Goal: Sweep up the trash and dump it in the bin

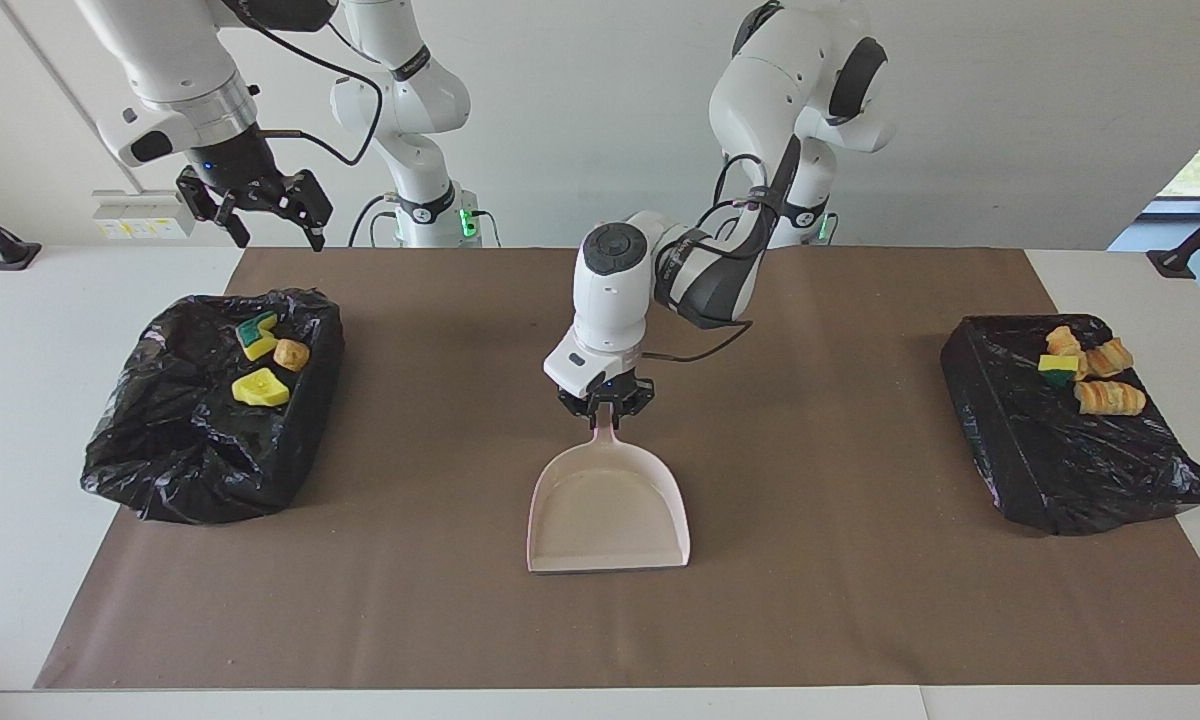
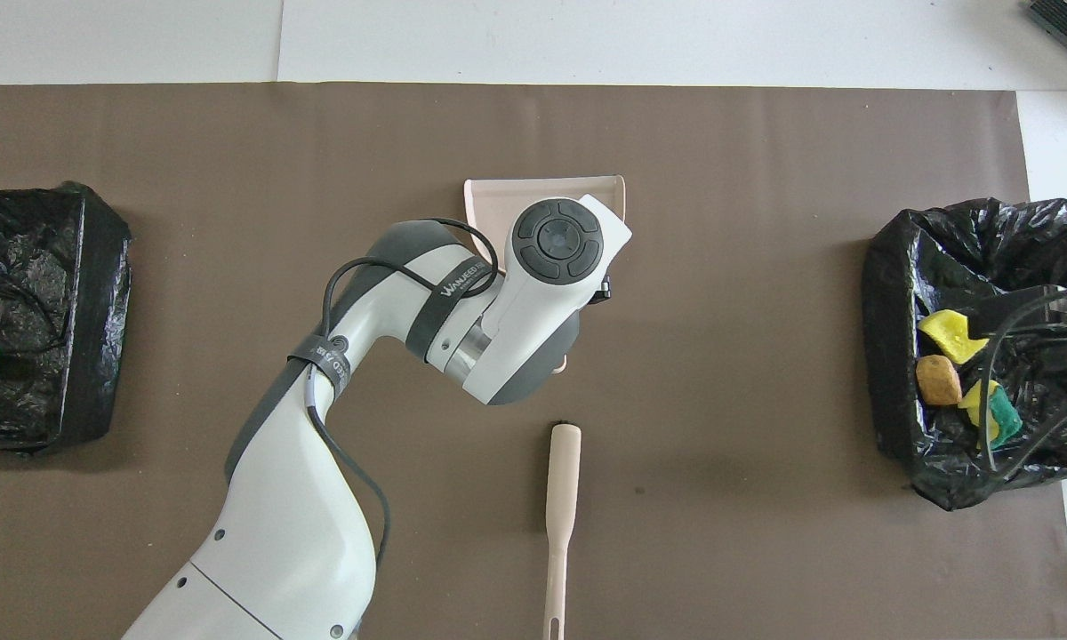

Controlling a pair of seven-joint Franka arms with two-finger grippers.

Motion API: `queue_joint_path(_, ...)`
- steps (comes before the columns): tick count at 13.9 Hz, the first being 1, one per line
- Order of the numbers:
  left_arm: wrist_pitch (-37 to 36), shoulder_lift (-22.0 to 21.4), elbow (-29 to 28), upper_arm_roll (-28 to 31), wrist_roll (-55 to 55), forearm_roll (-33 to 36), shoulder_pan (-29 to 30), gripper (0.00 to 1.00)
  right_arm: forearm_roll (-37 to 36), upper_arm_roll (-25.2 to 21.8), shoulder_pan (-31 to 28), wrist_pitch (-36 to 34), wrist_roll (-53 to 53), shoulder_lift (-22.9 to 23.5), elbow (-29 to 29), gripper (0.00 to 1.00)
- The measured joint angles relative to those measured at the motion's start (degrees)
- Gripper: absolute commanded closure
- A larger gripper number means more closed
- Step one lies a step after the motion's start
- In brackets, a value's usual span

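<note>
Sitting in the black-lined bin [image 1: 175,450] at the right arm's end are three trash pieces [image 1: 260,388]; the right end effector [image 1: 278,238] waits raised near it, fingers apart. No scraps show on the brown mat [image 1: 410,600]. The dustpan [image 1: 608,505] lies flat and empty mid-bench, with the left end effector [image 1: 608,408] at its handle; clamped or not, I cannot tell. Four more pieces [image 1: 1108,397] rest in the second bin [image 1: 1060,470]. The brush [image 2: 562,484] lies nearer the robots. Sweeping and dumping look finished.
</note>
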Motion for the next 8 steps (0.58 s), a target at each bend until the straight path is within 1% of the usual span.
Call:
queue_joint_path(2, -0.04, -1.35, -0.10, 0.30, 1.52, 1.01, 0.85, 0.00, 0.00, 0.00, 0.00, 0.00, 0.00, 0.00, 0.00, 0.00)
queue_joint_path(4, -0.31, -4.49, -1.99, 0.58, 6.61, 1.37, 3.07, 0.00, 0.00, 0.00, 0.00, 0.00, 0.00, 0.00, 0.00, 0.00)
queue_joint_path(8, -0.89, -15.97, -11.33, 0.77, 19.44, 1.40, 10.46, 0.00, 0.00, 0.00, 0.00, 0.00, 0.00, 0.00, 0.00, 0.00)
